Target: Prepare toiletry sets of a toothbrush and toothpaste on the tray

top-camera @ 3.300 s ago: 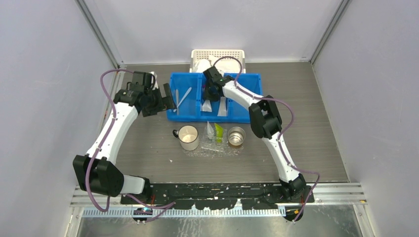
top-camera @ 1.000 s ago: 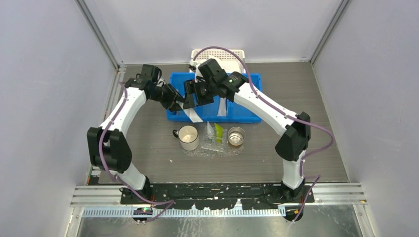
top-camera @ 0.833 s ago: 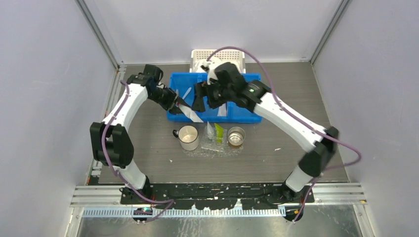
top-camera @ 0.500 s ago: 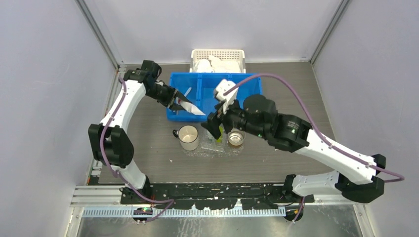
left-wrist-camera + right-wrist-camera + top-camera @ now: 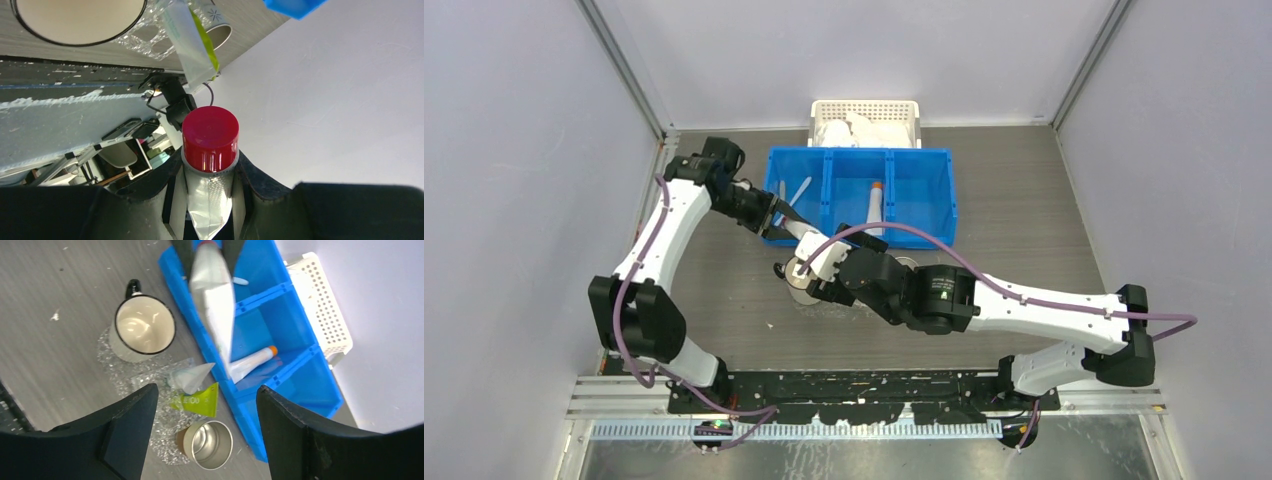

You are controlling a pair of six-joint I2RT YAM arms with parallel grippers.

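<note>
My left gripper is shut on a white-silver toothpaste tube with a red cap, held in the air over the blue bin's front left corner. My right gripper hangs open and empty above the clear tray. Two toothpaste tubes lie on the tray, one white and one with a green end. A toothbrush lies in the bin's left compartment. Another toothpaste tube with an orange cap lies in the middle compartment.
The blue three-compartment bin sits behind the tray, with a white perforated basket beyond it. A cream mug and an open tin can flank the tray. My right arm stretches high across the table's near half.
My right gripper let go of the red-capped tube, opened wide and swung from the bin toward me, over the mug and tray. The left gripper took the tube and shifted slightly.
</note>
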